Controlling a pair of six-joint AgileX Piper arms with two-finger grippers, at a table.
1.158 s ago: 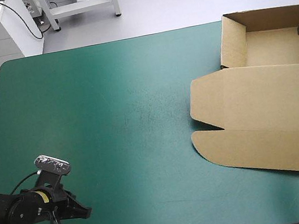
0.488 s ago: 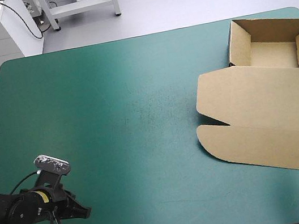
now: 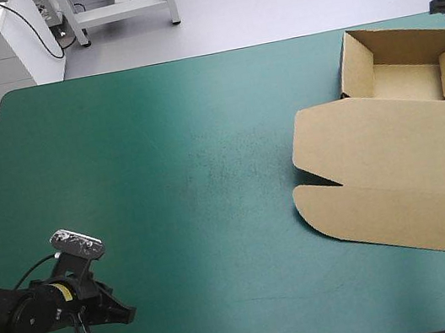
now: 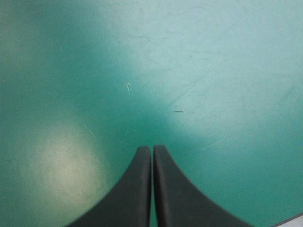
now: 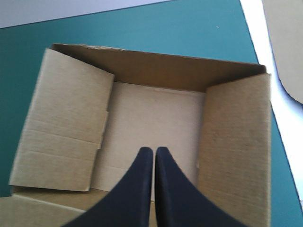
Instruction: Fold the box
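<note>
Brown box (image 3: 393, 163), an open tray with lid flat, sits far right on the worktop (image 3: 166, 184). The right jaws are closed, empty, at the tray. The left jaws are closed, near left.

no text, label, brand, number or sign readable in any view. box (image 3: 401, 162): plain brown board, unprinted on every face showing. tabletop (image 3: 159, 143): plain teal-green cover, only faint scuffs, no markings.
</note>
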